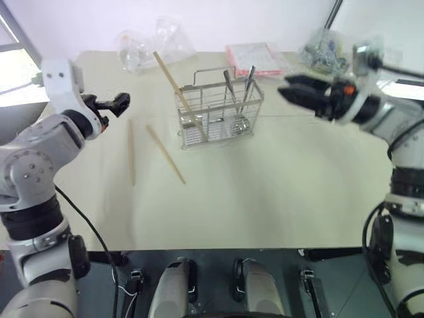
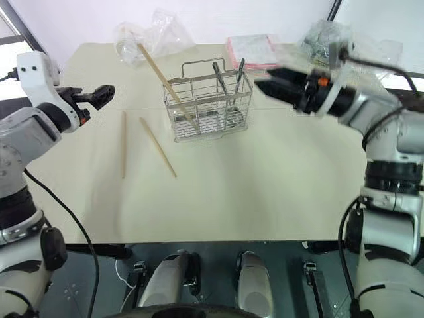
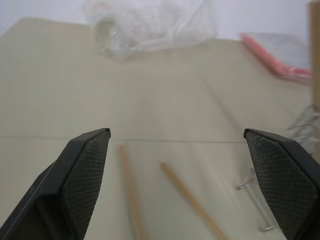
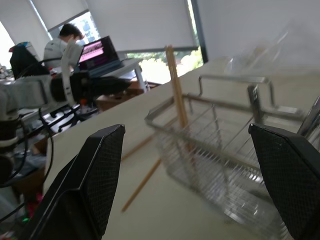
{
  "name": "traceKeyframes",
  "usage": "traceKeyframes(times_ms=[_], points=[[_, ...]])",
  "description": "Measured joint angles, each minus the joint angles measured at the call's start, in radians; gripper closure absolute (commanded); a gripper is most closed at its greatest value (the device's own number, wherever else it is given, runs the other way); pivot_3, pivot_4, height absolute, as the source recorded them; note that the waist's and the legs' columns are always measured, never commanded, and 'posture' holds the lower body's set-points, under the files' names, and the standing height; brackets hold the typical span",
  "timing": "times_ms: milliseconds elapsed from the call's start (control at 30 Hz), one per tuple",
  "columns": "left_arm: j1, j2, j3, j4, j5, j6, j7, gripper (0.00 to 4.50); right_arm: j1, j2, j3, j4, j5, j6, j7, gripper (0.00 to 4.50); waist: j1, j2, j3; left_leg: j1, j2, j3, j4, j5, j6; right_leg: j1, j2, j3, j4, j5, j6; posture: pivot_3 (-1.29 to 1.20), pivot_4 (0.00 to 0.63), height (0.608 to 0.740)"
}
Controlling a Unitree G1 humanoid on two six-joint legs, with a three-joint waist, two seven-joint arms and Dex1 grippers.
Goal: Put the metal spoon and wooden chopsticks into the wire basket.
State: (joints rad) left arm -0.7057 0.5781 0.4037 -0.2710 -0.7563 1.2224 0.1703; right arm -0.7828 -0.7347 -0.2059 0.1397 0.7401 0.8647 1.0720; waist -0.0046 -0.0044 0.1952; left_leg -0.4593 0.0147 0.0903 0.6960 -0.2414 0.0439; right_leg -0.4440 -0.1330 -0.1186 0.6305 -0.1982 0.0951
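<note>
Wire basket (image 1: 218,112) stands mid-table between both open pincers (image 1: 119,103) (image 1: 301,93), two wooden chopsticks (image 1: 149,156) lying beside it.

Wire basket (image 1: 218,112) holding cutlery and one chopstick, with two more chopsticks lying beside it on a pale table.

The wire basket is a small rectangular caddy of silver grid with see-through sides and a thin loop handle on top, standing upright. Metal utensils, the metal spoon (image 1: 229,89) among them, stand in its right-hand part, their slim shiny handles rising above the rim. One wooden chopstick (image 1: 175,86) leans in the basket's left end, its top tilting up and away to the left. Two more wooden chopsticks lie flat on the table left of the basket: the nearer one (image 1: 165,154) slants, the farther one (image 1: 131,151) runs almost straight front to back, apart from each other.
</note>
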Motion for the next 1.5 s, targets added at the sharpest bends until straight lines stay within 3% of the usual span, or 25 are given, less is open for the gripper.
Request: traceKeyframes(times_ms=[133,333,767,1100,1200,1433,1500], points=[[-0.029,-0.002,0.001,0.063,0.064,0.015,0.028,0.0,0.077,-0.032,0.016,-0.071,-0.002,-0.001,0.041,0.44,0.001,0.0,0.0,0.0,0.0,0.001,0.0,0.002,-0.004,-0.001,0.0,0.0,0.0,0.0,0.0,0.0,0.15,0.699],[-0.068,0.008,-0.167,0.357,0.224,-0.076,-0.066,0.0,0.149,-0.055,0.038,-0.142,-0.028,-0.066,0.073,0.44,0.018,0.0,0.0,-0.001,0.0,0.002,0.0,0.002,-0.004,-0.001,0.0,0.0,-0.001,0.0,0.0,0.0,0.15,0.699],[-0.352,-0.085,-0.225,1.088,0.443,-0.453,-0.242,0.0,0.219,-0.051,0.02,-0.258,0.01,-0.056,0.006,0.44,0.019,-0.002,0.001,-0.002,0.0,0.002,0.001,0.001,-0.003,-0.002,-0.001,-0.001,-0.001,0.0,0.0,0.0,0.15,0.699],[-0.472,-0.099,-0.228,1.393,0.549,-0.561,-0.246,0.0,0.239,-0.044,0.003,-0.272,0.021,-0.061,-0.06,0.44,0.019,-0.002,0.001,-0.002,0.0,0.002,0.001,-0.001,0.0,-0.002,-0.002,-0.001,0.0,0.0,0.0,0.0,0.15,0.699],[-0.482,-0.104,-0.224,1.422,0.561,-0.575,-0.227,0.84,0.239,-0.036,0.001,-0.272,0.023,-0.063,-0.077,0.37,0.018,-0.002,0.001,-0.002,0.0,0.002,0.001,-0.001,0.001,-0.002,-0.002,-0.001,0.0,0.0,0.0,0.0,0.15,0.699],[-0.487,-0.109,-0.212,1.447,0.58,-0.602,-0.227,4.46,0.239,-0.034,-0.002,-0.272,0.028,-0.064,-0.093,0.37,0.021,-0.002,0.001,-0.002,0.0,0.002,0.002,-0.001,0.001,-0.002,-0.003,-0.001,0.0,0.0,0.0,0.0,0.15,0.699],[-0.488,-0.109,-0.211,1.447,0.584,-0.605,-0.224,4.46,0.239,-0.034,-0.002,-0.272,0.029,-0.064,-0.093,0.37,0.02,-0.002,0.001,-0.002,0.0,0.002,0.002,-0.001,0.001,-0.002,-0.003,-0.001,0.0,0.0,0.0,0.0,0.15,0.699]])
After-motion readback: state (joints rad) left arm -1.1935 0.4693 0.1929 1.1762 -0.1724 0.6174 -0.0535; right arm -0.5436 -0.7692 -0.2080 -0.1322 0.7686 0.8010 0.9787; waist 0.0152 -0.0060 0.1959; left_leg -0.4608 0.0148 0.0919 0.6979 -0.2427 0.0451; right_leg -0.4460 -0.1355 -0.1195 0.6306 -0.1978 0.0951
